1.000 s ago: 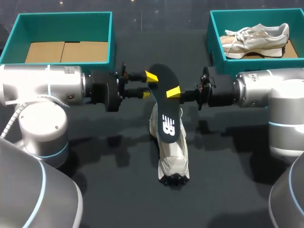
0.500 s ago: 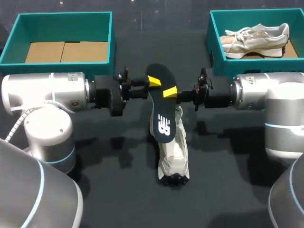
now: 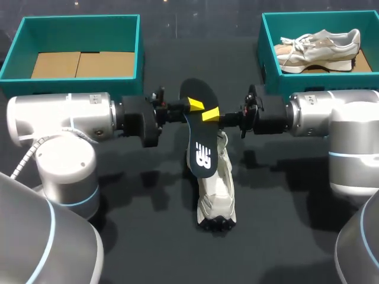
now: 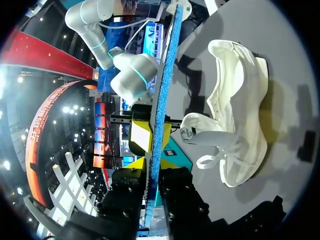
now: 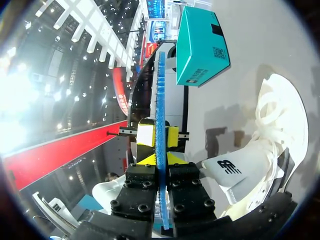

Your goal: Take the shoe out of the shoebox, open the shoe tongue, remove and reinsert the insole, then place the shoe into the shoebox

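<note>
Wrist views show insole (image 4: 165,75) underside, seemingly blue.

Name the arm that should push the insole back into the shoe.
Right, narrowly. Both grippers pinch the insole, but the right gripper holds it nearer the end over the shoe, and the shoe lies slightly toward that arm's side. The left gripper grips farther from it.

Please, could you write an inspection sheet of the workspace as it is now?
Surface: dark table, shoe lying on it.
Job's things: insole held over shoe; left box empty; right box holds second shoe.
Clutter: nothing seen.
Grippers: left gripper and right gripper both shut on insole, from opposite sides.
Cables: grey cable at table's left side.
Surroundings: hall with lit screens, red banners and ceiling lights.
</note>
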`<control>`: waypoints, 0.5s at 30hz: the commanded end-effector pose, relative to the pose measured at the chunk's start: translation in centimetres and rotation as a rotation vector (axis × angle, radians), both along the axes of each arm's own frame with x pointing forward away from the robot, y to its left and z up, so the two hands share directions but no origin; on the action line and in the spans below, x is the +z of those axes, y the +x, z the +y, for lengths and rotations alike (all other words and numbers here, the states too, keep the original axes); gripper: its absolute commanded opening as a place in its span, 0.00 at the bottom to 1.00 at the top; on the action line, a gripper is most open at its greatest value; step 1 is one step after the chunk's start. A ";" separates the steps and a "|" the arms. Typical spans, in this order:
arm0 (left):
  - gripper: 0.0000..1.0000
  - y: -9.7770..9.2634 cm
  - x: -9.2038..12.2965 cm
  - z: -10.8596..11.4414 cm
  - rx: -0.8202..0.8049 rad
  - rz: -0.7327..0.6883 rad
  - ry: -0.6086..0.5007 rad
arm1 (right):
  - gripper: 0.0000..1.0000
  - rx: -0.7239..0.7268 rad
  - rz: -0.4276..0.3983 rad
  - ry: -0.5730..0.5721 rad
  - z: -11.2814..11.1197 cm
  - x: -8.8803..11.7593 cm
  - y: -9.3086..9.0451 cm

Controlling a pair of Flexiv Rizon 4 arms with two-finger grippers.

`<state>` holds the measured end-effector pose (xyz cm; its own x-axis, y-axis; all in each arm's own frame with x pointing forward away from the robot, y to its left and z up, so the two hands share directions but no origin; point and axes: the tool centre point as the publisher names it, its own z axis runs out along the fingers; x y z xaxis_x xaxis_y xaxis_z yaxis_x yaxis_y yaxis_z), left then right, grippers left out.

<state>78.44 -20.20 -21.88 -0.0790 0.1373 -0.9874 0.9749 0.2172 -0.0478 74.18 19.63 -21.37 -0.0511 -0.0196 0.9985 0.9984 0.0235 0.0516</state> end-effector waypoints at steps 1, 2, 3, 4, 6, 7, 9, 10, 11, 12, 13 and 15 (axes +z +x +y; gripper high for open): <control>0.14 0.3 -0.3 -0.7 0.005 -0.003 0.003 | 0.00 0.001 0.001 0.003 0.1 -0.2 -0.1; 0.14 0.3 -0.3 -0.7 0.006 -0.004 0.004 | 0.00 0.001 0.002 0.003 0.1 -0.2 -0.1; 0.14 0.3 -0.4 -0.8 0.007 -0.004 0.006 | 0.00 0.001 0.002 0.003 0.2 -0.2 -0.1; 0.14 0.3 -0.4 -0.8 0.007 -0.004 0.007 | 0.00 0.001 0.003 0.004 0.2 -0.3 -0.1; 0.14 0.4 -0.5 -0.9 0.009 -0.006 0.009 | 0.00 0.000 0.005 0.003 0.2 -0.3 -0.2; 0.15 0.4 -0.5 -1.0 0.009 -0.006 0.010 | 0.00 0.001 0.006 0.003 0.2 -0.4 -0.2; 0.16 0.4 -0.6 -1.0 0.011 -0.007 0.012 | 0.00 0.002 0.009 0.003 0.2 -0.4 -0.2; 0.16 0.4 -0.6 -1.1 0.012 -0.008 0.014 | 0.00 0.002 0.010 0.004 0.2 -0.4 -0.2; 0.16 0.4 -0.6 -1.1 0.012 -0.010 0.016 | 0.00 0.003 0.011 0.004 0.2 -0.4 -0.2; 0.15 0.5 -0.6 -1.2 0.013 -0.012 0.017 | 0.00 0.003 0.011 0.004 0.2 -0.4 -0.2; 0.13 0.5 -0.6 -1.2 0.015 -0.015 0.020 | 0.00 0.004 0.012 0.005 0.2 -0.4 -0.2; 0.00 0.5 -0.7 -1.3 0.016 -0.020 0.024 | 0.00 0.004 0.012 0.005 0.2 -0.4 -0.2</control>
